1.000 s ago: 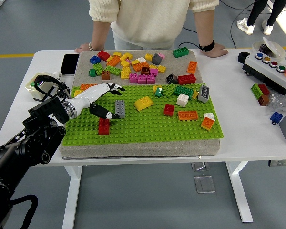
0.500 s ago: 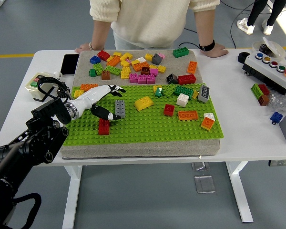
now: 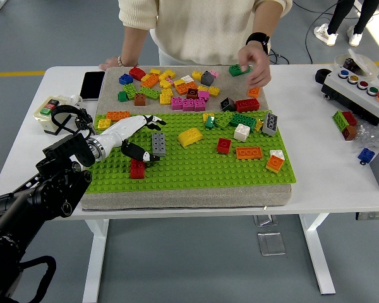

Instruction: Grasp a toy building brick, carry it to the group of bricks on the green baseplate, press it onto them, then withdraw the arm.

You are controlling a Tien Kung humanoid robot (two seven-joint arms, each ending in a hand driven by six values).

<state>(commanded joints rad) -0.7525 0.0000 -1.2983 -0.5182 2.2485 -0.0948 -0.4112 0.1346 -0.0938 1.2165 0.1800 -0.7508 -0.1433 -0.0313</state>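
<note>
My left hand (image 3: 143, 135), white with black fingertips, lies low over the left part of the green baseplate (image 3: 189, 169), open and holding nothing. Its thumb reaches toward a grey brick (image 3: 158, 144) standing just to its right. A red brick (image 3: 137, 168) sits on the plate just below the thumb. Further right on the plate are a yellow brick (image 3: 191, 136), a red one (image 3: 224, 145), an orange one (image 3: 249, 152) and a white one (image 3: 242, 132). My right arm is out of view.
Several loose bricks (image 3: 177, 91) lie on the grey pad behind the plate. A person's hand (image 3: 258, 63) hovers by a green brick (image 3: 239, 70) there. A phone (image 3: 93, 85) and a small button box (image 3: 50, 113) sit at the left, a control box (image 3: 360, 91) at the right.
The person's hand has lifted off the table's far edge and now hangs over the green brick at the back. My left arm has shifted slightly; the hand stays by the grey brick.
</note>
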